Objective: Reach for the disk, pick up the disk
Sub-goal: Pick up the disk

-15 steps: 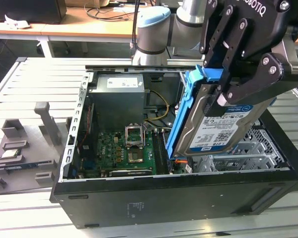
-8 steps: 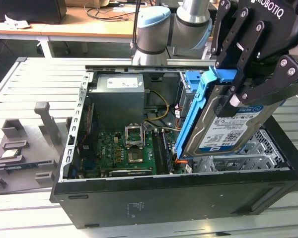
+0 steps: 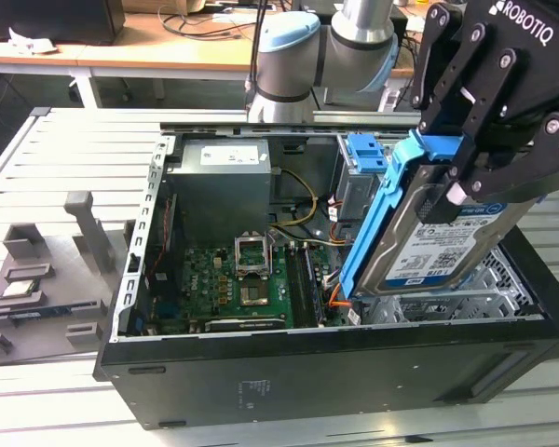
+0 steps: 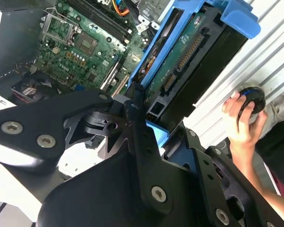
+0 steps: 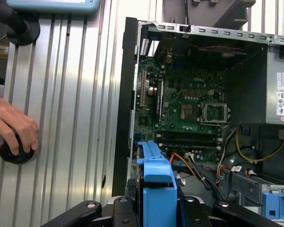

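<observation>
Exterior view: claw [image 3: 461,182] clamped on the disk [image 3: 438,244], silver drive, white-and-blue barcode label, blue bracket along edges, hanging tilted below the fingers, above the open computer case [image 3: 261,372].

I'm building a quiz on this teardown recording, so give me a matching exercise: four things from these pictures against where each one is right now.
Things:
1. disk
2. power supply
3. motherboard
4. hand

Places:
A. on the floor of the open case
B. clamped in the gripper, tilted above the case
C. resting on a black knob on the slatted table
D. in the case's far corner in the exterior view

Pairs: 1-B, 2-D, 3-A, 4-C
</observation>
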Motion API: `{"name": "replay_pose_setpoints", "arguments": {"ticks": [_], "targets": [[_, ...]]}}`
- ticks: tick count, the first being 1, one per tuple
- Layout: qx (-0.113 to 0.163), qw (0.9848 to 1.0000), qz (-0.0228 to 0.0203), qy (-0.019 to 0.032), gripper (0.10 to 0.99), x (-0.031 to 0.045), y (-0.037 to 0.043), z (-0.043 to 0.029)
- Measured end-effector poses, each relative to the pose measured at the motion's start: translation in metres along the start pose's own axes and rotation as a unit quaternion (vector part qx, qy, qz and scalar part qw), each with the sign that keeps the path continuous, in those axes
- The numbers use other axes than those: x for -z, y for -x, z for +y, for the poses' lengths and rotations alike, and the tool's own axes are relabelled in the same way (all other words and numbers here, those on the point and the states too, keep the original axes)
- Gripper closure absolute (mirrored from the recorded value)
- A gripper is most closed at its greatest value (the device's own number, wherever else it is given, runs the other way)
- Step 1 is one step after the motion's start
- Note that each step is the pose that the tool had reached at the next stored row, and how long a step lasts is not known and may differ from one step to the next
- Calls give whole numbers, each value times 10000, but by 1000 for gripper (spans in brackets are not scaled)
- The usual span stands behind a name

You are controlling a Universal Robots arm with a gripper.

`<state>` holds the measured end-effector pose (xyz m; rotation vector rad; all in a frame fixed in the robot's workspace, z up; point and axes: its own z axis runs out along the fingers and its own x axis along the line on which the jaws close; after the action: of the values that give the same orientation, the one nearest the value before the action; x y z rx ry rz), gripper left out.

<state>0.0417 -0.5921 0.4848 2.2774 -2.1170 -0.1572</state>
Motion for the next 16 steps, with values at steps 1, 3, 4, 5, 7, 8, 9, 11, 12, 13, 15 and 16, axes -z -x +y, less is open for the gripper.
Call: {"name": "replay_pose_setpoints", "arguments": {"ticks": [1,3,4,5,7,8,9,11,12,13,15,16], "targets": [[-1,10000,0,3,718,-11,-2,-22],[-1,10000,-1,12,718,-38,-4,-82],[-1,10000,-2,14,718,-48,-3,-105],[-1,10000,-1,19,718,-59,8,-143],[-2,10000,-1,25,718,-76,34,-227],[-2,10000,-2,27,718,-83,43,-256],[-2,10000,-2,28,718,-88,50,-275],[-2,10000,-3,32,718,-101,65,-320],[-2,10000,-2,34,718,-110,71,-340],[-2,10000,-2,36,718,-118,77,-356],[-2,10000,-3,41,718,-142,94,-411],[-3,10000,-4,47,718,-166,111,-467]]}}
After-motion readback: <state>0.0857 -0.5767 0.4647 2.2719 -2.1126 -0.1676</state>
